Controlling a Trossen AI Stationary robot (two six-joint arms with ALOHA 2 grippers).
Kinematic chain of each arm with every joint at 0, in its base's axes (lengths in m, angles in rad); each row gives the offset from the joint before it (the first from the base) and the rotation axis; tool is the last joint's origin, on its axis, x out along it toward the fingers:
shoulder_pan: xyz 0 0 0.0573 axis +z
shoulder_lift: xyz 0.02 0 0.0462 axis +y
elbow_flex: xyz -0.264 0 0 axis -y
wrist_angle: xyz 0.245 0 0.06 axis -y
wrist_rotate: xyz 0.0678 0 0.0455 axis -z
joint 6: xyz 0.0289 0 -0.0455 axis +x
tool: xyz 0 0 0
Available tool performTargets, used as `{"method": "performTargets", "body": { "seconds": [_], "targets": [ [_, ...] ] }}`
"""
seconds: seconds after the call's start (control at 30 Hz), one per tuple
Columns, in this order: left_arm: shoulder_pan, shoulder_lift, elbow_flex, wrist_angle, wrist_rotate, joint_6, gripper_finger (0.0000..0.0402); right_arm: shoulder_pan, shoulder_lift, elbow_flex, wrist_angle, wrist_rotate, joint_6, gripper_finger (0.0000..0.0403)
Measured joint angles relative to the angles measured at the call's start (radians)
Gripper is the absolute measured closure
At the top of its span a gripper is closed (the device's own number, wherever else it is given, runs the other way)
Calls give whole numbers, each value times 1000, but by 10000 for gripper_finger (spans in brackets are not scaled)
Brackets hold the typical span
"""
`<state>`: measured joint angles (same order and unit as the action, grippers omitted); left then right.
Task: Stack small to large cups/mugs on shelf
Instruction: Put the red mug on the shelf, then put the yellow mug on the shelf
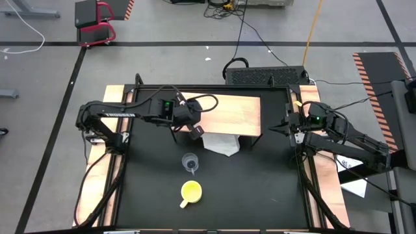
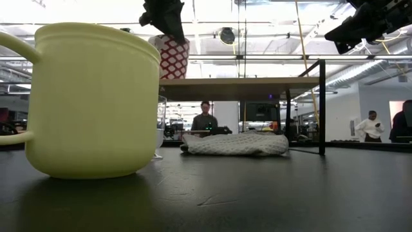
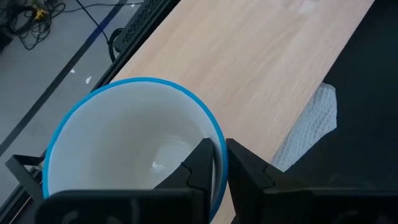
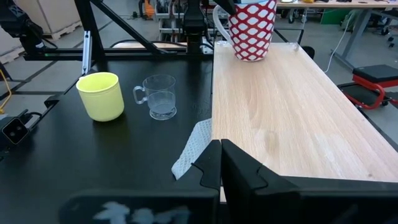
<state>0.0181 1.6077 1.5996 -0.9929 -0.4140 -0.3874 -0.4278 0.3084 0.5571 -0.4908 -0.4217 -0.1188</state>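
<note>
A white mug with a red lattice pattern (image 4: 252,31) and a blue rim stands upright on its base at the left end of the light-wood shelf (image 4: 292,106). My left gripper (image 3: 219,148) comes down on it from above, slightly open, its fingers astride the rim. The yellow mug (image 1: 190,191) and the clear glass cup (image 1: 190,161) stand on the black table in front of the shelf. My right gripper (image 4: 221,163) is shut and holds nothing, raised at the table's right edge. My left gripper has one finger (image 3: 202,165) inside the white mug and the other outside, with the rim's near side (image 3: 219,140) between them. The fingers slant down from above. I cannot tell whether they touch the wall. The mug stands upright on the shelf.
A crumpled white cloth (image 1: 221,143) lies on the table under the shelf's near edge. The shelf's black frame leg (image 2: 321,106) stands at its right end. Most of the shelf top right of the mug is bare wood. People stand in the room beyond.
</note>
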Motion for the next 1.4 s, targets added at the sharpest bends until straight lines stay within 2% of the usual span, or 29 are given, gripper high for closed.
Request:
{"method": "performTargets", "body": {
  "seconds": [0.7, 0.9, 1.03, 1.13, 1.2, 1.4],
  "targets": [
    [5, -37, 9, 26, -5, 50, 360, 0, 0, 0, -3, 0, 0, 403],
    [6, -48, 102, 1, -7, 92, 360, 0, 0, 0, -3, 0, 0, 403],
    [-1, -58, 179, -54, -75, 108, 361, 0, 0, 0, -4, 0, 0, 403],
    [-1, -68, 227, -90, -95, 144, 383, 0, 0, 0, -4, 0, 0, 403],
    [-4, -73, 238, -112, -103, 160, 396, 0, 0, 0, -4, 0, 0, 403],
    [-21, -103, 248, -103, -147, 204, 400, 0, 0, 0, -3, 0, 0, 403]
  ]
}}
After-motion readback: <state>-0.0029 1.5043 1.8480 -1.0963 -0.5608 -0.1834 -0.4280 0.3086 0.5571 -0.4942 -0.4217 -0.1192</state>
